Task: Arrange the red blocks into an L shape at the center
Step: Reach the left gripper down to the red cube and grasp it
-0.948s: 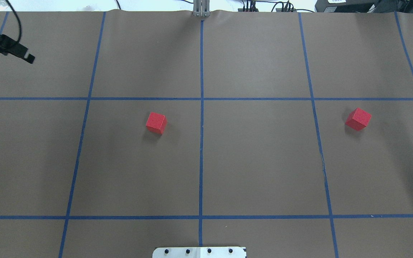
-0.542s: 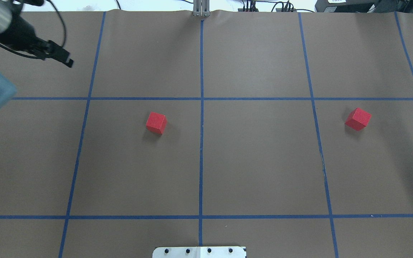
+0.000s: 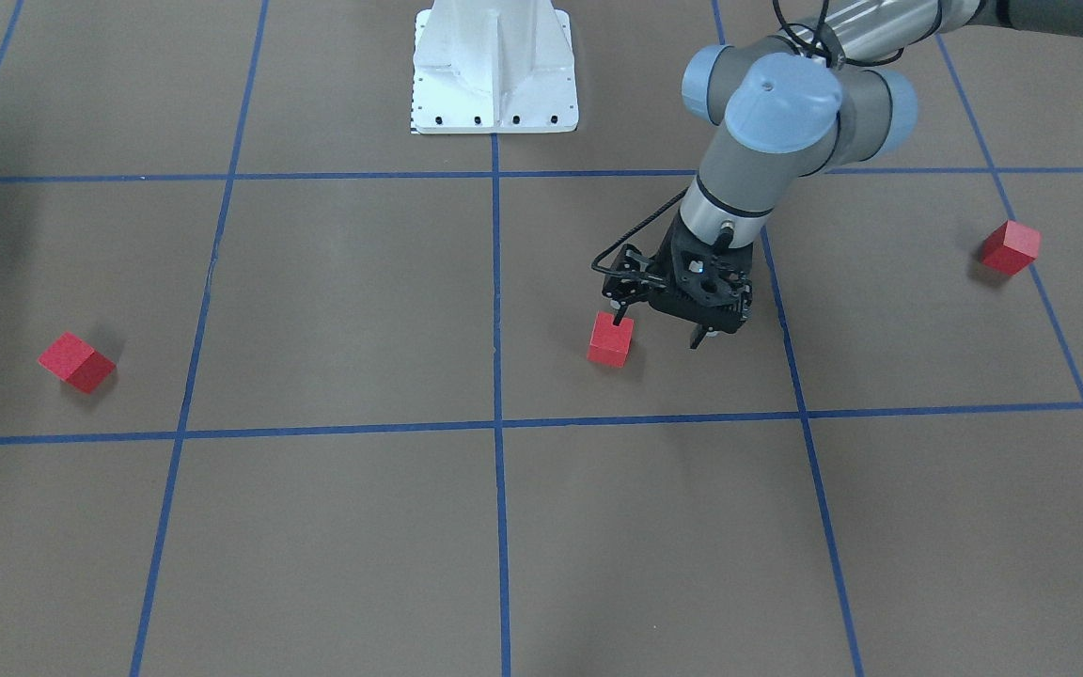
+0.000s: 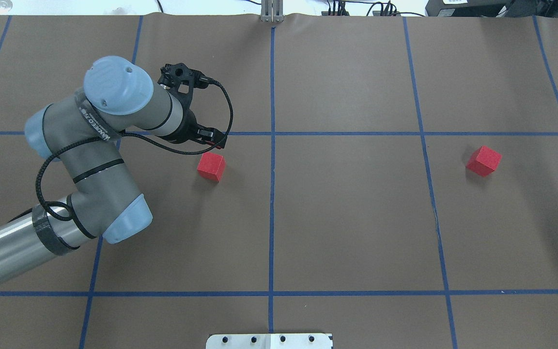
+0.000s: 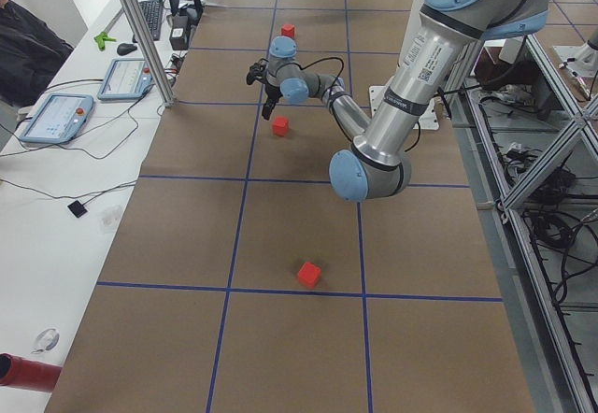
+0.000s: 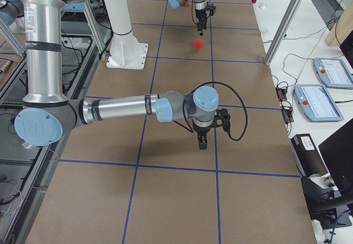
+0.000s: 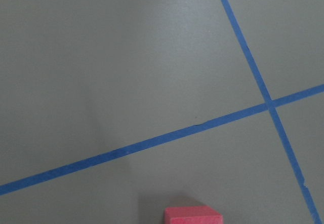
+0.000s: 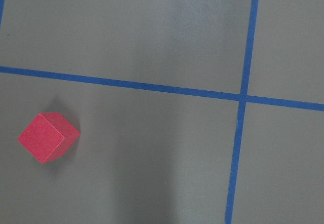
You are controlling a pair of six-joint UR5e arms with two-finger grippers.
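Note:
Three red blocks lie apart on the brown gridded table. The middle block (image 3: 610, 338) (image 4: 211, 166) (image 7: 192, 215) sits left of the center crossing (image 4: 272, 133) (image 3: 499, 425). The right block (image 4: 483, 161) (image 3: 77, 362) (image 8: 48, 137) and the left block (image 3: 1010, 246) (image 5: 308, 274) lie far out. My left gripper (image 3: 656, 327) (image 4: 196, 138) is open and empty. It hovers just beside the middle block, with one finger (image 3: 617, 315) above its edge. My right gripper (image 6: 202, 143) shows only in the exterior right view, so I cannot tell whether it is open or shut.
The white robot base (image 3: 494, 75) (image 4: 269, 341) stands at the table's near edge. A metal post (image 4: 272, 17) stands at the far edge. A side desk with tablets (image 5: 56, 119) runs along the operators' side.
My left arm has swung in from the far left corner to the middle block. The blocks have not moved.

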